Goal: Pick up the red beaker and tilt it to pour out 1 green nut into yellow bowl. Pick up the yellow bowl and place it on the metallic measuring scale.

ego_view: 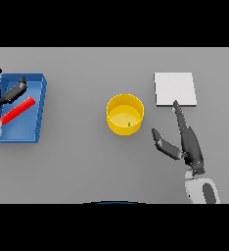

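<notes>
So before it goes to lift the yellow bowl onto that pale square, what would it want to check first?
1. Green nut inside the yellow bowl: ok, a small green speck lies on its floor.
2. Bowl upright and standing apart from other things: ok.
3. Metallic measuring scale top free: ok, though a fingertip of the right hand reaches its near edge.
4. Right hand ready to grasp: ok, fingers straight, thumb spread, holding nothing, just right of the bowl.
5. Red beaker put away: cannot tell; it lies over the blue tray with the left hand at it.
</notes>
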